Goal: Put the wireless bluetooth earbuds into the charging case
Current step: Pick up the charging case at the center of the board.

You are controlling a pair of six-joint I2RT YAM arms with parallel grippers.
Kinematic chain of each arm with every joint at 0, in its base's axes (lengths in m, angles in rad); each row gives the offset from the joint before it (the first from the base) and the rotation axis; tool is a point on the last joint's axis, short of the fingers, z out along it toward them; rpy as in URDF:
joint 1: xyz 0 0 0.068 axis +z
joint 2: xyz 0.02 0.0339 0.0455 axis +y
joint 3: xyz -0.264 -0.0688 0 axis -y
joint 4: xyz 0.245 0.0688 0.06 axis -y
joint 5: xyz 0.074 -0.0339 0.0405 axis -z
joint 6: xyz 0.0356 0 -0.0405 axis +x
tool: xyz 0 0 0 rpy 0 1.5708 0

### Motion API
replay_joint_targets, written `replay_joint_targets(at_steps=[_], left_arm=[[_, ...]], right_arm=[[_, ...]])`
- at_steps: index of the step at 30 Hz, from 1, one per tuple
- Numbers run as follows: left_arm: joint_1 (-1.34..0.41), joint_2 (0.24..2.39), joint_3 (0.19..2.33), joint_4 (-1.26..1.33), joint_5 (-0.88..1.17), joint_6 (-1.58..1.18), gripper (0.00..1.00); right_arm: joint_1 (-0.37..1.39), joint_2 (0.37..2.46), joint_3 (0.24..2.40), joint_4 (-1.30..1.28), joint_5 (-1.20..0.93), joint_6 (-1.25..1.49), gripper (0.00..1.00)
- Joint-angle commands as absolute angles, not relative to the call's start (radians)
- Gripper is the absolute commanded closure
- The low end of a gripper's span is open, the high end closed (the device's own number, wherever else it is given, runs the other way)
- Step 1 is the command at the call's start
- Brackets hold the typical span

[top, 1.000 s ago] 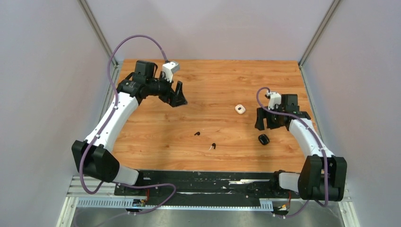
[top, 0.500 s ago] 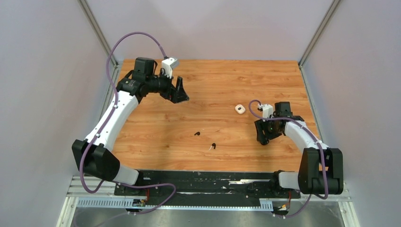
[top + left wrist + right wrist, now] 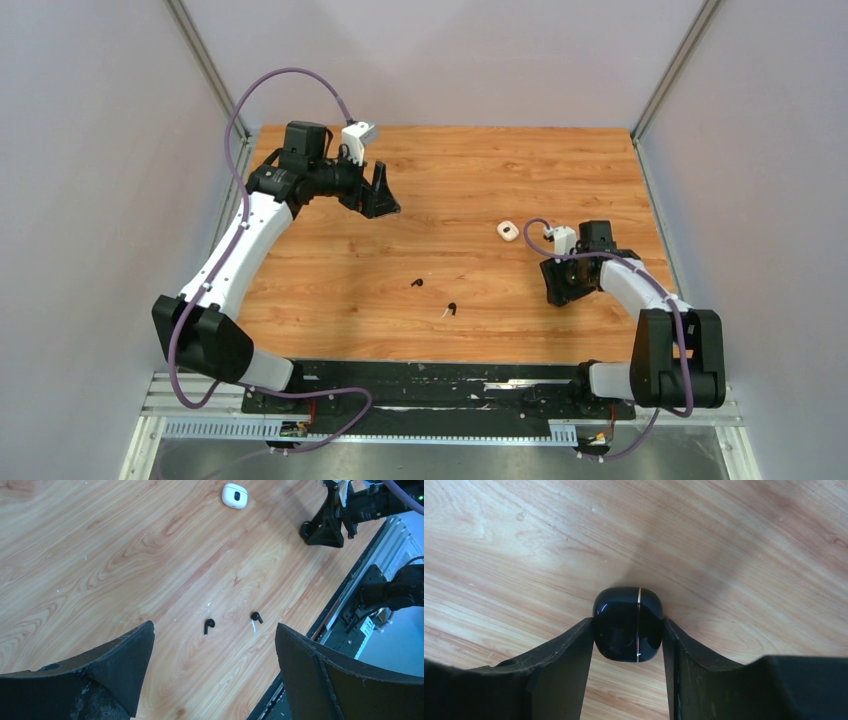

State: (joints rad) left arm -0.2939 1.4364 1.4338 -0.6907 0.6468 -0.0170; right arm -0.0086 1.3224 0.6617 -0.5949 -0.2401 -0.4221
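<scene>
Change: the right gripper (image 3: 628,630) has come down from its place beyond the black charging case (image 3: 626,611). A second ago the case lay clear of it on the near side. In the top view the gripper now covers the case.
Right tool: fingers pressed against both flanks of the case, pinching it. The case lies flat on the table (image 3: 330,270), and its gold seam reads as closed.
Left tool: the left gripper (image 3: 378,198) hangs over the far left of the table, fingers spread wide and holding nothing. It has barely shifted.
Earbuds: one black earbud (image 3: 209,625) and a second black earbud (image 3: 256,616) lie loose mid-table, near each other and well apart from both grippers. Neither has moved.
White sliver (image 3: 254,627): touches the second black earbud. It is too thin to be a separate white bud.
White case (image 3: 234,495): lid shut, untouched, just beyond the right gripper.
Meaning: the case looks secured, but nothing is inserted yet. Likely next steps are opening the lid and bringing the case to the buds. The glossy rounded shell may slip under a light pinch.
</scene>
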Motion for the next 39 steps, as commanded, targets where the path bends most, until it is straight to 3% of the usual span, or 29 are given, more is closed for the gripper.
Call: replay_joint_targets(at_steps=[1,5,9,14,18,22,25,30,39], left_arm=[[-0.296,1.441,1.472,-0.661,0.677,-0.047,0.03],[-0.295,1.446,1.472,-0.651,0.701,-0.081,0.03],[-0.295,1.445,1.46,-0.639,0.724,-0.105,0.03],[-0.295,1.448,1.453,-0.622,0.785,-0.129,0.04],[-0.296,1.464,1.454,-0.565,0.837,-0.145,0.04],[-0.296,1.487,1.494,-0.517,0.892,-0.176,0.03],[-0.304,1.495,1.516,-0.443,0.947,-0.228,0.05],[-0.37,1.444,1.524,-0.392,0.968,-0.05,0.06],[-0.434,1.353,1.422,-0.245,0.861,-0.043,0.09]], right_arm=[[-0.005,1.327,0.649,-0.525,-0.212,-0.453,0.46],[-0.006,1.324,0.624,-0.512,-0.202,-0.484,0.49],[-0.005,1.303,0.622,-0.507,-0.219,-0.509,0.71],[0.034,1.261,0.701,-0.549,-0.336,-0.55,0.89],[0.132,1.193,0.841,-0.554,-0.448,-0.648,0.92],[0.259,1.051,0.876,-0.315,-0.547,-0.761,1.0],[0.409,1.013,0.87,-0.115,-0.478,-0.851,1.0],[0.611,1.11,0.998,-0.022,-0.373,-0.949,1.0],[0.768,1.212,1.115,0.109,-0.251,-1.01,1.0]])
